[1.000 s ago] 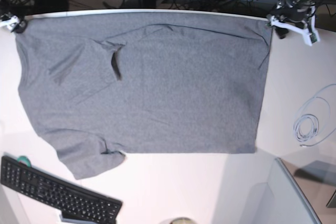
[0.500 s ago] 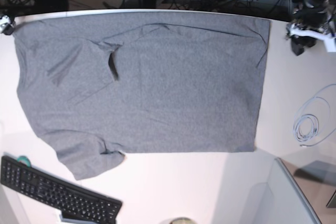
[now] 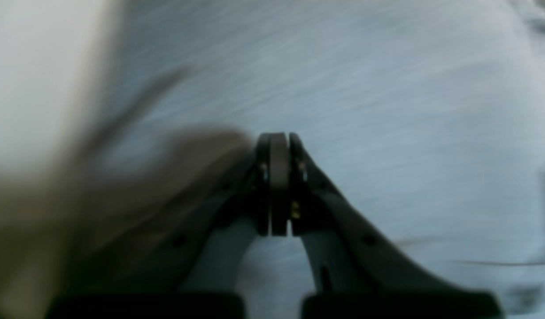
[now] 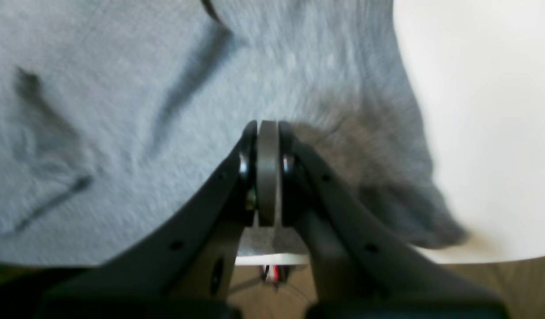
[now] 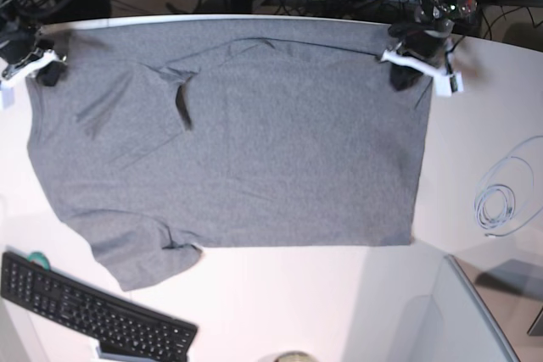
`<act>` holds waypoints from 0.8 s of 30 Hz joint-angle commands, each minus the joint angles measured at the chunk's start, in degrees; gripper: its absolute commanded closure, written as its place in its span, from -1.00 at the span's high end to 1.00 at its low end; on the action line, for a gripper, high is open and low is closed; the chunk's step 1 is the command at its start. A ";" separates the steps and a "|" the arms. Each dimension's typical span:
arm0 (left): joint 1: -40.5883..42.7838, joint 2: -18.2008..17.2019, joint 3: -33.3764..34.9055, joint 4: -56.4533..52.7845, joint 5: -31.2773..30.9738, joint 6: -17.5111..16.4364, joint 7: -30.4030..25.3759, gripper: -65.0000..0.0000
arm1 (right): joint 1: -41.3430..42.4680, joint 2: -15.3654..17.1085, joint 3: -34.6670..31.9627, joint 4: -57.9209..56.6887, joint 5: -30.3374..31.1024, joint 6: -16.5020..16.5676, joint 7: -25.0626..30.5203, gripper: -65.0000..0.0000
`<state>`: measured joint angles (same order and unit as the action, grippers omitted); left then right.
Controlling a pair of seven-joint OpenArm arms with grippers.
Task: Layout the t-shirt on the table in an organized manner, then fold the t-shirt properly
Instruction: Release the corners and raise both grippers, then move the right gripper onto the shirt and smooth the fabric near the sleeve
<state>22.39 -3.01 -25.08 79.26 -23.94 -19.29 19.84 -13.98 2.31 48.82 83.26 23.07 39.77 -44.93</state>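
**T-shirt spread flat, both grippers at its far corners**

Right gripper, jaws together, over the t-shirt at its far-left corner; shirt lies flat on the table (keyboard near its sleeve); left gripper, jaws together, at the far-right corner.

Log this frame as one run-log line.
stage: layout, fold not begun | t-shirt: spread on table | left gripper: shut, far hem corner | right gripper: shut, far shoulder edge
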 commanded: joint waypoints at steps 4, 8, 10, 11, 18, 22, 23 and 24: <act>0.16 -0.20 -2.92 0.08 1.83 -0.97 -2.47 -1.00 | 1.36 1.52 0.63 -4.27 -4.04 0.23 4.18 -0.98; 0.07 -0.29 -6.52 0.08 2.01 -1.06 -2.47 -1.00 | 1.01 1.08 0.72 -5.15 -6.59 0.23 5.50 -0.98; -0.99 -0.56 -7.05 0.25 2.01 -1.06 -2.30 -1.00 | 1.01 0.81 0.72 -5.15 -7.73 0.23 5.59 -0.98; -1.34 -1.35 -7.05 -0.01 2.01 -1.06 -2.30 -1.00 | 1.01 0.38 0.72 -4.98 -8.17 0.23 5.59 -0.98; -1.51 -2.05 -7.31 2.27 1.57 -1.06 -2.21 -1.00 | 1.01 -0.15 3.71 -3.66 -10.45 0.23 5.32 -0.98; 2.09 -0.91 -12.68 10.63 1.48 -2.56 -2.21 -1.00 | -0.22 -1.29 3.36 4.69 -10.37 0.23 5.32 -0.98; 2.97 -0.47 -13.73 12.38 1.48 -4.32 -2.21 -1.00 | -0.57 -1.56 3.36 7.42 -10.37 0.23 5.32 -0.98; 3.94 -0.12 -14.08 14.05 1.48 -6.16 -2.21 -1.00 | -0.84 -2.09 2.66 9.79 -10.37 0.23 5.23 -0.98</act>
<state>25.98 -3.29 -39.29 92.62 -21.82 -24.91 18.41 -14.66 -0.23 51.42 92.42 12.03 39.51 -40.14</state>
